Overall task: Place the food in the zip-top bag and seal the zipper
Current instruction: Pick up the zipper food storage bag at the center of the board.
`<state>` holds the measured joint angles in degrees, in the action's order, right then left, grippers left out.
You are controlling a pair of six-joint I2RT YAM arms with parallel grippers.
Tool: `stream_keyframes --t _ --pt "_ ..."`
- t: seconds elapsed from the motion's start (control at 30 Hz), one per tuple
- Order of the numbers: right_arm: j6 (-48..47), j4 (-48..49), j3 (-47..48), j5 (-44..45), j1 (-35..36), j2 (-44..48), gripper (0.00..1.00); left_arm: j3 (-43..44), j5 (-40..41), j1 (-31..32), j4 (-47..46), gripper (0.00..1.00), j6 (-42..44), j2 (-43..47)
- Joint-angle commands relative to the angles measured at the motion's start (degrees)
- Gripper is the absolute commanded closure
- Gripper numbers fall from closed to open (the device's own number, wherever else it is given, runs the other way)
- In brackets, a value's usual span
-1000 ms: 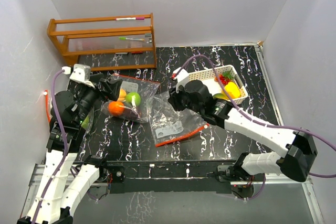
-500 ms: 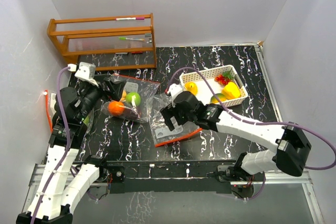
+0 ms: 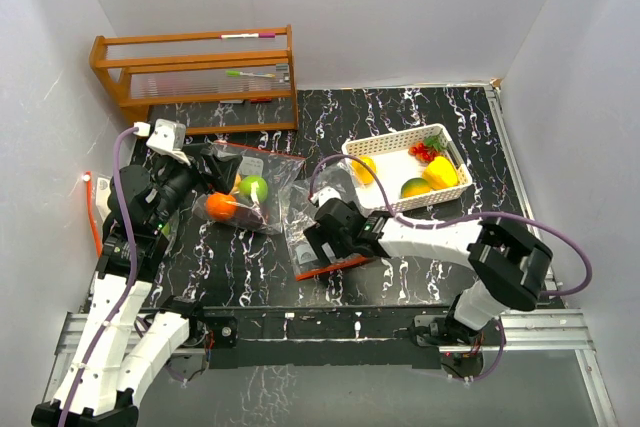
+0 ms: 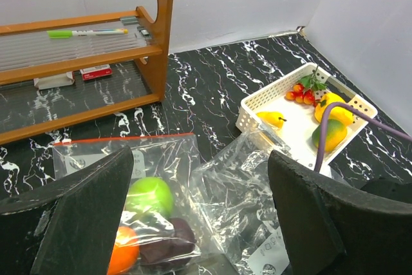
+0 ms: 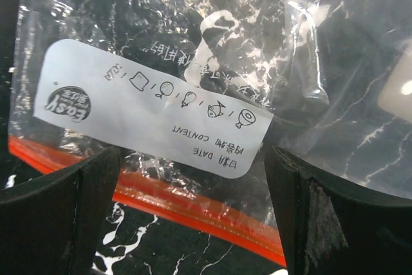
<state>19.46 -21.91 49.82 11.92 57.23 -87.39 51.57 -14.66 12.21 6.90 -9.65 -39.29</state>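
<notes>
Worktop: black with white veins, white walls on three sides; a wooden rack stands at 11 o'clock against the back wall.
Food to come: a white basket at 2 o'clock holds a small yellow fruit, a yellow pepper, a mango and a red cluster with green leaves.
Food bagged: at 10 o'clock a filled bag lies with an orange, a green apple and a dark purple piece inside, close together.
Empty bag: at centre, just beside the filled one, its orange-red zipper strip toward 6 o'clock and its white label showing.
Right jaws: mine are spread wide, low over the empty bag, one finger either side of the label, pinching nothing.
Left jaws: spread too, holding nothing, high above the filled bag's 9 o'clock edge; they do not touch it.
Bag, handling: I judge the film thin, limp and slippery; it should crumple and slide rather than lift as a sheet.
Where to hold: the zipper strip looks stiffest, so I would pinch one lip there to open the mouth.
Food, handling: probably light, hard, glossy and rounded, apt to roll or squirt out; I would close gently across the widest middle.
</notes>
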Motion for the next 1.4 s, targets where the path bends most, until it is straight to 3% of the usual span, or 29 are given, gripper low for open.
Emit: stream_keyframes --t 0.0,0.13,0.27,0.47,0.63,0.77,1.0,1.23,1.37 --pt "1.64 5.66 -1.50 2.65 -0.09 -1.36 0.02 0.25 -0.95 -0.08 -0.70 0.16 0.47 0.17" --pt "2.42 7.23 -3.14 2.59 -0.10 -2.53 0.01 0.78 -0.57 -0.10 -0.23 0.16 0.92 0.05" --pt "3.87 7.83 -4.56 1.84 -0.10 -5.12 0.12 0.84 -0.42 -0.03 -0.20 0.16 1.11 -0.04" --pt "7.04 11.81 -8.05 -0.93 -0.11 -5.21 0.38 0.91 -0.04 -0.06 0.12 0.16 1.38 -0.09" --pt "6.97 12.68 -8.55 -1.60 -0.10 -3.53 0.71 1.03 0.15 -0.07 0.22 0.16 1.56 -0.21" --pt "6.52 11.89 -6.56 -2.52 -0.17 -2.26 0.91 1.07 0.22 -0.04 0.39 0.16 1.47 -0.05" --pt "6.11 9.41 -3.06 -1.60 -1.73 4.33 0.92 1.86 0.54 0.00 1.25 0.16 1.87 0.22" --pt "8.14 16.33 -2.24 -4.00 -11.30 19.57 0.92 1.49 -0.79 0.00 0.01 0.16 0.51 0.30" --pt "10.60 19.99 -0.07 -5.07 -15.96 22.59 0.92 0.81 -6.08 0.19 -3.01 0.16 -0.59 0.00"
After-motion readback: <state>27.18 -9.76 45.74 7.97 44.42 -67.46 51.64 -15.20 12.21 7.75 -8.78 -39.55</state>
